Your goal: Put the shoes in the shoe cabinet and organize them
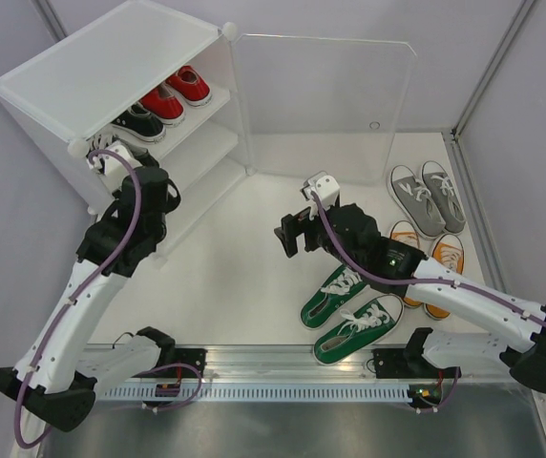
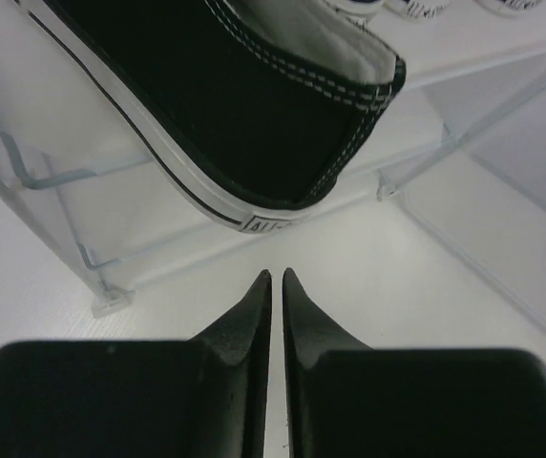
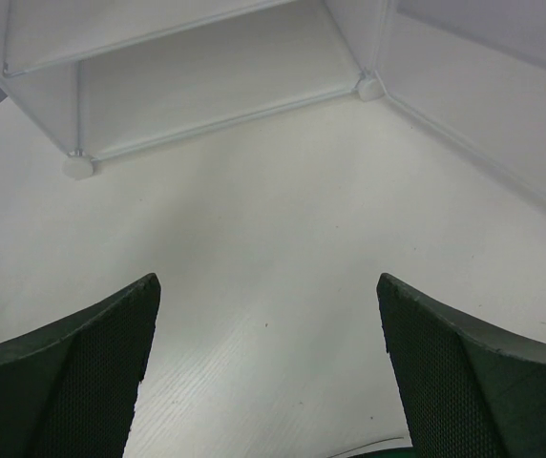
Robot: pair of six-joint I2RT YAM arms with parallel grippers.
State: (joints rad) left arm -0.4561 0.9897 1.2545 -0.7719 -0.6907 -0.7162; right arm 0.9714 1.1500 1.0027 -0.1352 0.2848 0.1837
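The white shoe cabinet [image 1: 111, 67] stands at the back left with its clear door [image 1: 321, 105] swung open. A red pair [image 1: 176, 93] and a black shoe [image 1: 137, 121] sit on its upper shelf. My left gripper [image 1: 111, 160] is at the cabinet's front left; in the left wrist view it [image 2: 275, 277] is shut and empty, just below the heel of a black shoe [image 2: 235, 105] that rests on a shelf. My right gripper [image 1: 288, 237] hovers open and empty over bare table; in the right wrist view it [image 3: 268, 286] faces the cabinet's lower shelves [image 3: 187, 86].
The green pair [image 1: 349, 310] lies just left of and under my right arm. The orange pair [image 1: 428, 262] is partly hidden by that arm. The grey pair [image 1: 428, 196] lies at the far right by the wall. The metal rail [image 1: 283, 367] runs along the near edge.
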